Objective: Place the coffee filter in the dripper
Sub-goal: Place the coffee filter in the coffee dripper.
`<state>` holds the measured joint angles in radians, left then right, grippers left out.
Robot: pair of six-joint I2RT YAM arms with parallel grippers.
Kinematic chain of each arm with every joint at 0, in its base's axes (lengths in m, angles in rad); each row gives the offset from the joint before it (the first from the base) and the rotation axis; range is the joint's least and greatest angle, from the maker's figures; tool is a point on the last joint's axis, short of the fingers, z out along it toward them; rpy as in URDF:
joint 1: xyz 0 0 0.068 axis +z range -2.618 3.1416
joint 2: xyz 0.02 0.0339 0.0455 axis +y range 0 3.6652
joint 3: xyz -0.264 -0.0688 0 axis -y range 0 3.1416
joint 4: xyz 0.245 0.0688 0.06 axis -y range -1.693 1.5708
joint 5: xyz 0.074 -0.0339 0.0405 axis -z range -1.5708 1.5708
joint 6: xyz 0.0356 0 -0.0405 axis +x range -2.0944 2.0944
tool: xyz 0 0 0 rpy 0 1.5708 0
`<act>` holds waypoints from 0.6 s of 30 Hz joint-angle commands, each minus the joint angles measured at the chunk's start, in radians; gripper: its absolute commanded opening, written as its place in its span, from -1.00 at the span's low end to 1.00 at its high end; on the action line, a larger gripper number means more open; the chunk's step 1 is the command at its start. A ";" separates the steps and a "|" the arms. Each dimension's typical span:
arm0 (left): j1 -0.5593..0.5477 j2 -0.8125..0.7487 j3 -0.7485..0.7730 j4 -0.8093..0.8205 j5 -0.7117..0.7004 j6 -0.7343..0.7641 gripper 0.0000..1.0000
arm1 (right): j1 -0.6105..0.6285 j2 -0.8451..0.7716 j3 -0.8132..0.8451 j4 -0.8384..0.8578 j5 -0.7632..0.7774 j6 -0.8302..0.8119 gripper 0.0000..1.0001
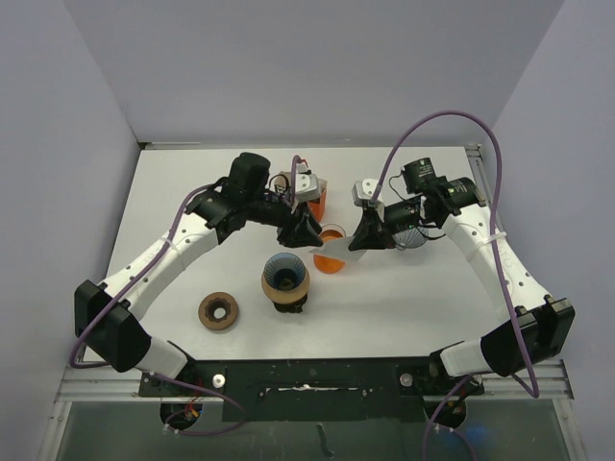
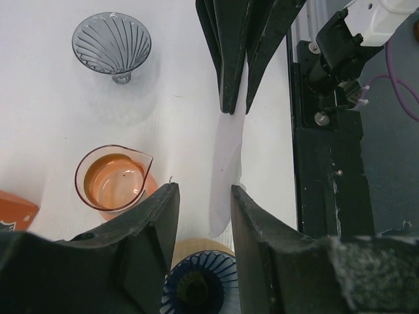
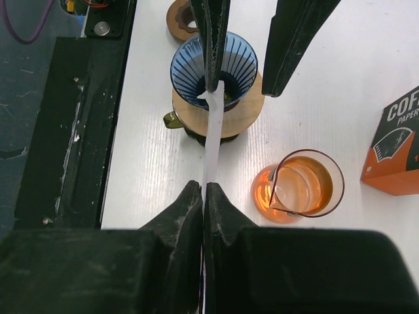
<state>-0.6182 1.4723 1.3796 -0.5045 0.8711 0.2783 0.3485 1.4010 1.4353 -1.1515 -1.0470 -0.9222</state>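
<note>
A white paper coffee filter hangs edge-on in the air, pinched at one end by my right gripper, which is shut on it. Its free end reaches between the fingers of my open left gripper and lies against one finger. The blue ribbed dripper sits on a wooden stand just below and in front of the filter; it also shows in the right wrist view and the left wrist view. In the top view the filter spans between both grippers.
An orange glass beaker stands right under the filter. An orange filter box is behind the left gripper. A grey glass dripper stands by the right arm. A wooden ring lies at front left.
</note>
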 commanded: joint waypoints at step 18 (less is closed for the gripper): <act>-0.021 -0.014 0.006 0.069 -0.084 -0.008 -0.35 | 0.009 -0.016 0.014 0.041 -0.036 0.026 -1.00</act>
<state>-0.6353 1.4723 1.3796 -0.4980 0.8143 0.2806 0.3489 1.4010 1.4353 -1.1374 -1.0481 -0.9009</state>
